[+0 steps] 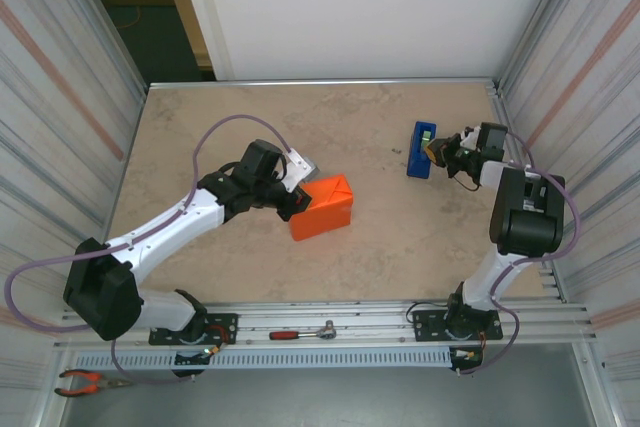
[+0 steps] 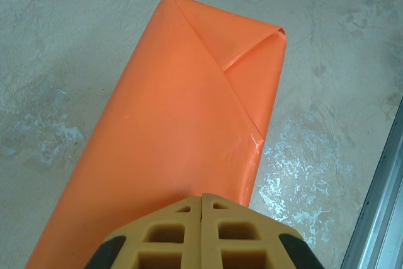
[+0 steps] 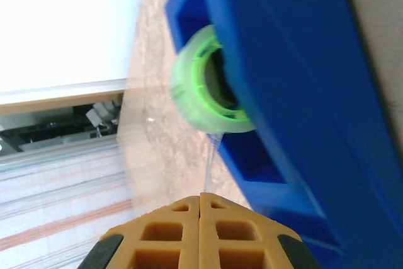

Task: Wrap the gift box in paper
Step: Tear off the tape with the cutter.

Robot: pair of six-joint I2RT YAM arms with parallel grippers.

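now the left gripper (image 2: 201,198) has its fingers pressed together, sitting on the near end of the gift box (image 2: 189,124), mid table (image 1: 200,117). the box runs long, straight away from them. the right gripper (image 3: 201,196), well apart, pinches a tape strip (image 3: 211,149) at the tape dispenser (image 3: 302,92).

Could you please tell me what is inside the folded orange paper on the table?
Only the paper itself shows, folded into a closed parcel with a triangular flap at one end. Whatever it wraps is fully covered by the sheet and cannot be made out.
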